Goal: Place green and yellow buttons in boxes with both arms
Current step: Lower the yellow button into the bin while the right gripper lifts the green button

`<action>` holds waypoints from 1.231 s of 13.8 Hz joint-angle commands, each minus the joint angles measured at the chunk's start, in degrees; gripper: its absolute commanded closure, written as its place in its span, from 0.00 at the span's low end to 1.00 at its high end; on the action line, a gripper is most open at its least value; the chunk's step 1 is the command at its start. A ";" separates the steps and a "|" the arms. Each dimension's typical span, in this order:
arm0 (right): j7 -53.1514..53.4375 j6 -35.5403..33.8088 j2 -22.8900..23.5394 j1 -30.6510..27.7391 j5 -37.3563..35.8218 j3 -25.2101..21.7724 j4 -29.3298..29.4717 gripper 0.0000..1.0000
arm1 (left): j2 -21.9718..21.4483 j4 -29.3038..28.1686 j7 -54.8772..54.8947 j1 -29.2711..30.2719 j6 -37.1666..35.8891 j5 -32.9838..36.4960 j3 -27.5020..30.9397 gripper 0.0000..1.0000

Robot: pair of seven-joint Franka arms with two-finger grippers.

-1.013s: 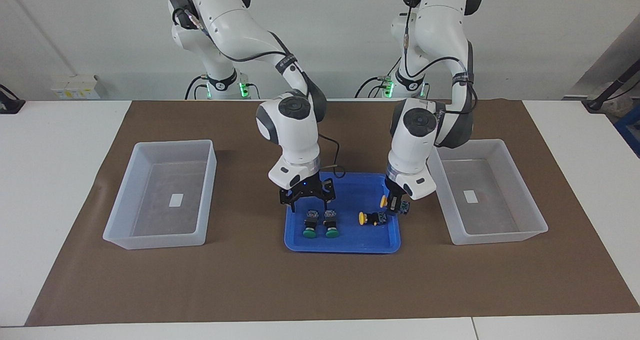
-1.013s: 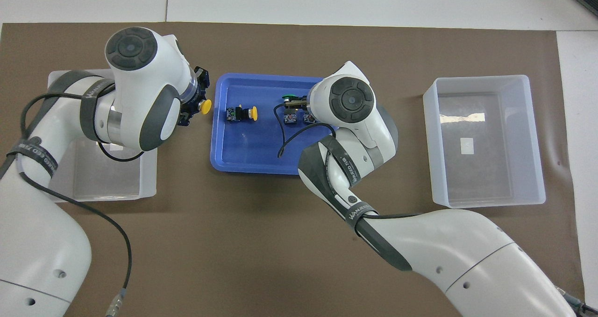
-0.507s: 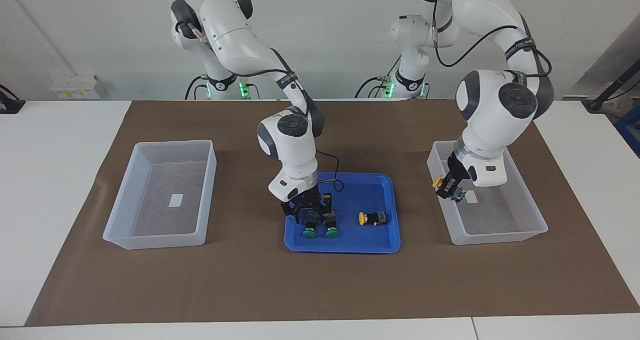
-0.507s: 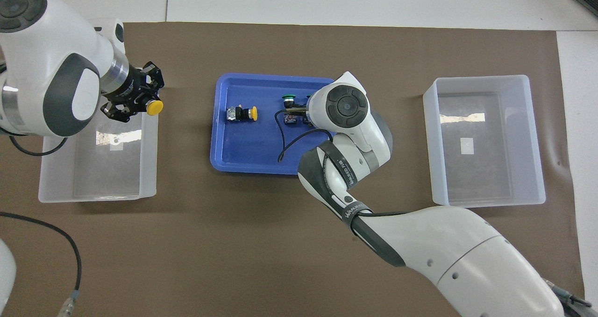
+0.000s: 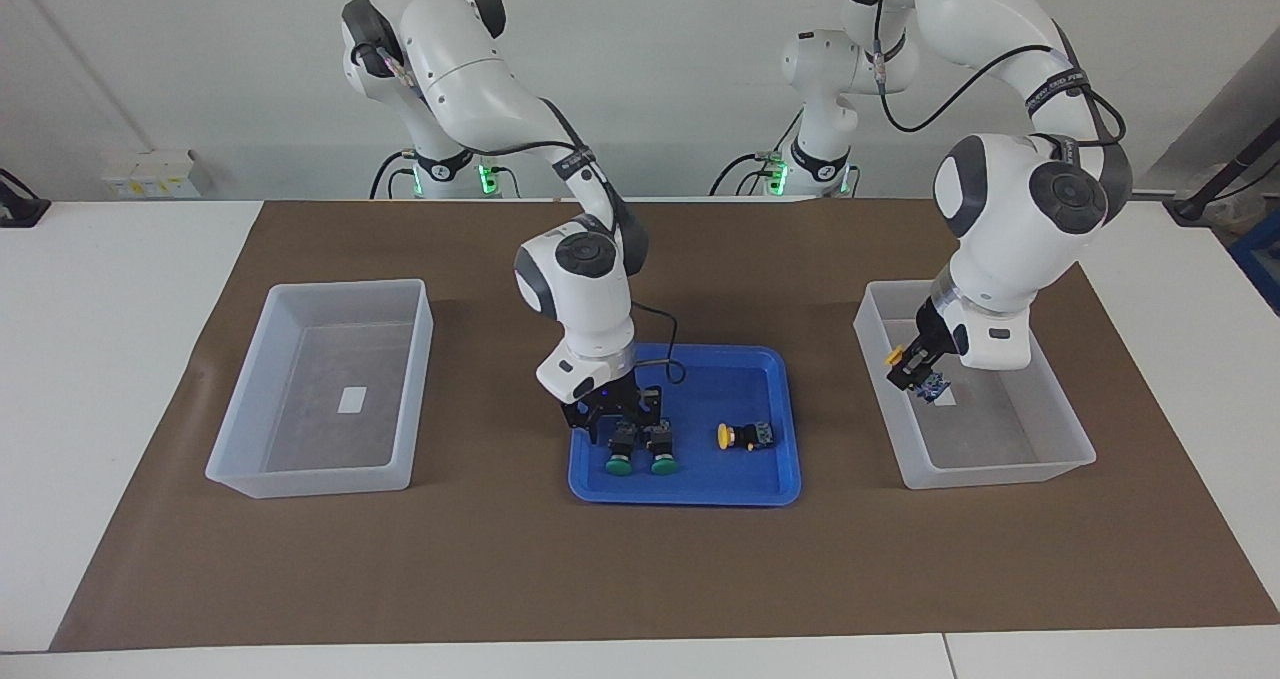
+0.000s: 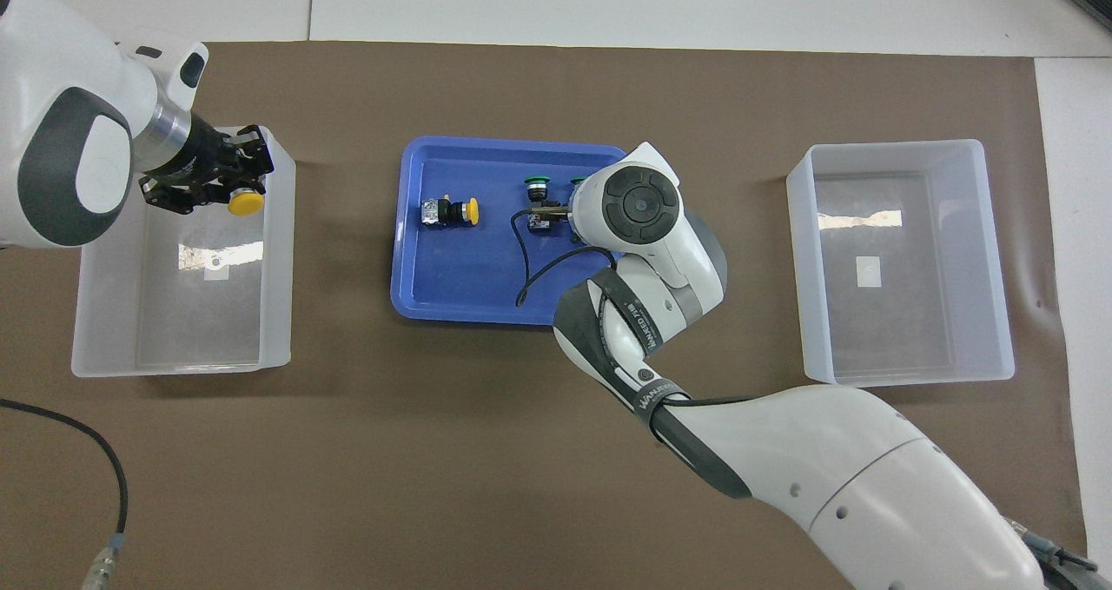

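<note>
My left gripper (image 5: 918, 371) is clenched on a yellow-capped button (image 6: 245, 202) and hangs over the box at my left arm's end (image 5: 1075, 437); a second ago it was still at the edge of the blue tray (image 5: 785, 439), so the carry is done and what I judge remains for this button is to let go. My right gripper (image 5: 632, 421) has come down from above the tray onto the pair of green-capped buttons (image 5: 634, 453) and its fingers are still closing; it appears about to pinch the black body of one, though I cannot tell which. The second yellow-capped button (image 5: 742, 437) lies on its side in the tray, beside my right gripper toward my left arm's end. The box at my right arm's end (image 5: 250, 459), well apart from my right gripper, holds only its small white label. Both boxes are translucent, whitish, smooth plastic with straight walls; the tray is shallow, glossy, round-cornered. The buttons are small, with round domed caps, black bodies and bluish terminal ends. All rests on a matte brown mat (image 5: 500, 579)
</note>
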 commanded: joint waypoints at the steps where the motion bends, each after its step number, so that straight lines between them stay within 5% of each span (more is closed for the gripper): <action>1: 1.45 0.83 -1.97 -0.21 -1.81 0.19 -1.06 1.00 | -1.11 -0.56 6.25 1.23 -1.14 -0.86 -0.13 1.00; 5: 1.27 -2.15 -10.74 -3.36 -1.72 0.19 -3.68 1.00 | -2.43 -3.64 16.53 3.60 -0.27 -0.86 -0.13 1.00; 10: -1.53 -2.34 -23.49 -10.56 -1.72 0.19 -16.95 1.00 | -4.71 -10.48 22.17 4.66 6.14 -0.77 -0.05 1.00; 17: -21.55 -2.43 -30.80 -24.71 -1.37 0.28 -25.92 1.00 | -7.09 -22.62 25.95 4.66 19.94 -0.68 0.13 1.00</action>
